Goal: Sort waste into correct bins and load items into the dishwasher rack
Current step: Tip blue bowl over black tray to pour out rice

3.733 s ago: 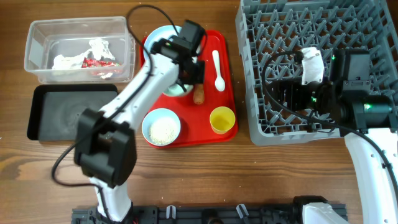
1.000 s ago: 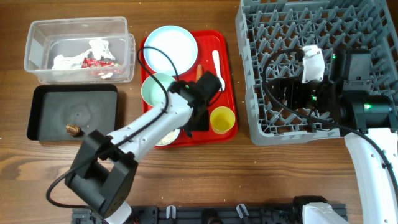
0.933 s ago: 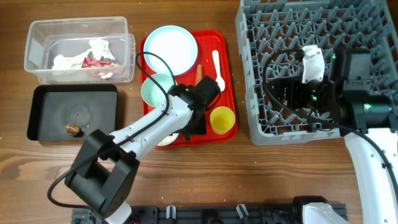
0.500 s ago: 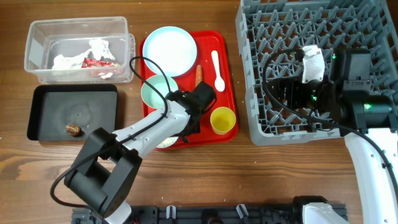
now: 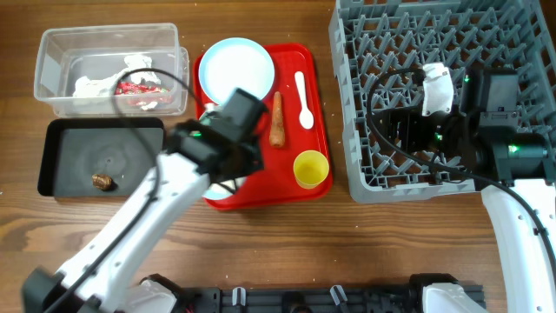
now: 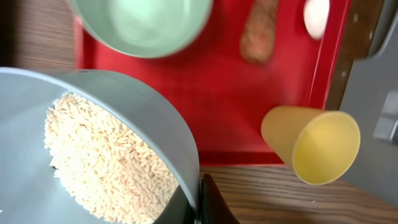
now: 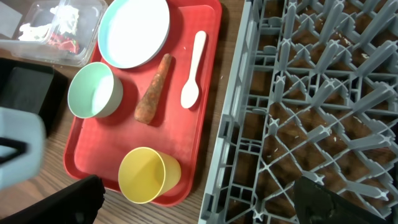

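Observation:
My left gripper is shut on the rim of a pale blue bowl full of white rice, held above the red tray's front edge. In the overhead view the left arm covers both bowls. The empty pale green bowl, orange carrot, white spoon, yellow cup and pale blue plate lie on the red tray. My right gripper is open and empty over the left edge of the grey rack.
The clear tub at the far left holds crumpled white paper and the red wrapper. The black tray in front of it holds the brown lump. Bare wooden table lies in front of the trays.
The brown lump now lies in the black tray. My left arm has swung left and risen, lifting the rice bowl off the tray. The right arm has not moved.

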`<act>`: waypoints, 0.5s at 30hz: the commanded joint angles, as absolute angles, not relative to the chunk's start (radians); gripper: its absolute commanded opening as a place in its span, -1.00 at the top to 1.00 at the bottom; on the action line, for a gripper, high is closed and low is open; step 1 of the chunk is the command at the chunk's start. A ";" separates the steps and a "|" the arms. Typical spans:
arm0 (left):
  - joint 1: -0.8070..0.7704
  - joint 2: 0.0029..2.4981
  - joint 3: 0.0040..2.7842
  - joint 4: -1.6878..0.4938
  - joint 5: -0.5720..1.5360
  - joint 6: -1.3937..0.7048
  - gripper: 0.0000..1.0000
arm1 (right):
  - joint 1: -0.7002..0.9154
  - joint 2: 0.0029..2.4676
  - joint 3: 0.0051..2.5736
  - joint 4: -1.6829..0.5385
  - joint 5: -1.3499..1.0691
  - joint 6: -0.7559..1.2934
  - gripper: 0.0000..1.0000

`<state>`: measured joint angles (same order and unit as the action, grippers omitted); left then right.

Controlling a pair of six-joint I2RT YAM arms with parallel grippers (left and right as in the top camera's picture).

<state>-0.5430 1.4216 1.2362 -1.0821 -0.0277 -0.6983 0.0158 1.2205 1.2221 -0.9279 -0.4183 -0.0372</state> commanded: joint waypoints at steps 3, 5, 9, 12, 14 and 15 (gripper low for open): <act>-0.236 1.345 1.246 -1.115 0.057 -0.512 0.92 | 0.014 1.222 1.242 -0.928 -0.419 -0.023 -1.00; -0.100 1.351 1.245 -1.100 0.110 -0.435 0.92 | 0.014 1.222 1.242 -0.928 -0.419 -0.023 -0.99; 0.234 1.407 1.243 -1.015 0.341 -0.240 0.92 | 0.014 1.222 1.242 -0.928 -0.419 -0.023 -1.00; 0.448 1.522 1.243 -0.968 0.572 -0.110 0.92 | 0.014 1.222 1.242 -0.927 -0.419 -0.023 -1.00; 0.533 1.611 1.243 -0.934 0.721 -0.049 0.92 | 0.014 1.222 1.242 -0.928 -0.419 -0.023 -0.99; 0.568 1.665 1.244 -0.920 0.802 -0.021 0.92 | 0.014 1.222 1.242 -0.928 -0.419 -0.023 -0.99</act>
